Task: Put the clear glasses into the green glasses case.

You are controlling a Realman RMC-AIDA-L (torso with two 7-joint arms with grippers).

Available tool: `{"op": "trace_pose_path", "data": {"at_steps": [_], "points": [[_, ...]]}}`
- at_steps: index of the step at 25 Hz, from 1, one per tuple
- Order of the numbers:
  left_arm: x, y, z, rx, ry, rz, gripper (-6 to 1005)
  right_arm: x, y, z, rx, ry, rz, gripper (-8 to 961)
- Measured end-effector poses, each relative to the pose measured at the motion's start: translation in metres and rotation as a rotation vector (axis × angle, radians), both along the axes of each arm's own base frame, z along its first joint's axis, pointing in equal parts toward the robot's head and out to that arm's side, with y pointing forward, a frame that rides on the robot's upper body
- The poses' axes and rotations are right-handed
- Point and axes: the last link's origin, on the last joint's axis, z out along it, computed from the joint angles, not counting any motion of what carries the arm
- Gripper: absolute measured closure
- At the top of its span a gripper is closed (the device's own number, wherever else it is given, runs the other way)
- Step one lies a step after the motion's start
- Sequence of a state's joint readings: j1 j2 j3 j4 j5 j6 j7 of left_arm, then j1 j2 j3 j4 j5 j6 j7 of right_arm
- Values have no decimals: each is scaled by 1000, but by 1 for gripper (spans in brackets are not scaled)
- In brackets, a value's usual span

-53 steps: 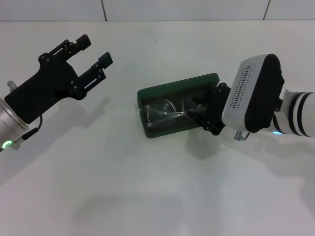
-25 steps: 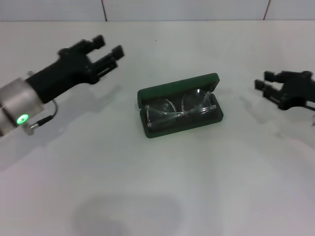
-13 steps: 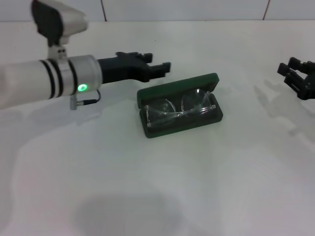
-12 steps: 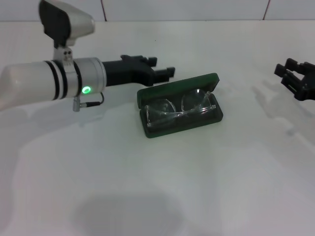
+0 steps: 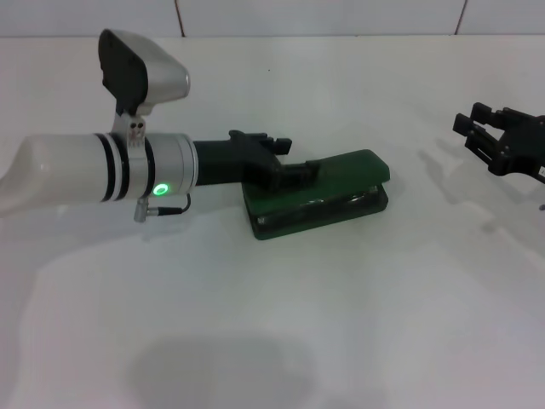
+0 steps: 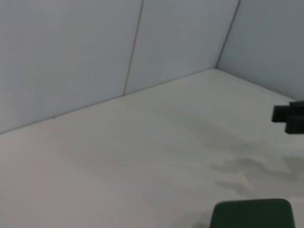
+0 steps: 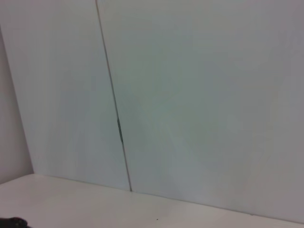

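Observation:
The green glasses case (image 5: 341, 170) lies at the table's middle with its lid tipped down, nearly shut; a narrow gap remains along the front. Through that gap only a faint glint of the clear glasses (image 5: 328, 204) shows inside. My left gripper (image 5: 281, 160) reaches in from the left, open, with one finger (image 5: 298, 175) lying on the lid's left part. My right gripper (image 5: 487, 141) hovers open, holding nothing, near the table's right edge, well apart from the case. The left wrist view catches a corner of the case lid (image 6: 251, 214) and the distant right gripper (image 6: 289, 116).
The white table (image 5: 272, 324) is bounded at the back by a pale panelled wall (image 7: 190, 95) with a vertical seam. The long left forearm (image 5: 94, 170) spans the left side of the table.
My left gripper moved right and down onto the case, and the lid swung down from open to nearly shut over the glasses. The right gripper moved well to the right, away from the case.

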State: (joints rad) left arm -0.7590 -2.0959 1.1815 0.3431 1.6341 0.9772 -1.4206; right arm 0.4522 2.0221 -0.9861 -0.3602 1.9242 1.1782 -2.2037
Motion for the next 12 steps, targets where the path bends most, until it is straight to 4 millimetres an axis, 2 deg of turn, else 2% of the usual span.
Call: {"op": "trace_pose_path", "data": {"at_steps": [8, 12], "points": [[-6, -9, -2, -10, 1, -25, 330, -2, 4, -1, 0, -6, -1, 646], [3, -20, 4, -15, -115, -100, 329, -8, 3, -6, -10, -37, 53, 648]]}}
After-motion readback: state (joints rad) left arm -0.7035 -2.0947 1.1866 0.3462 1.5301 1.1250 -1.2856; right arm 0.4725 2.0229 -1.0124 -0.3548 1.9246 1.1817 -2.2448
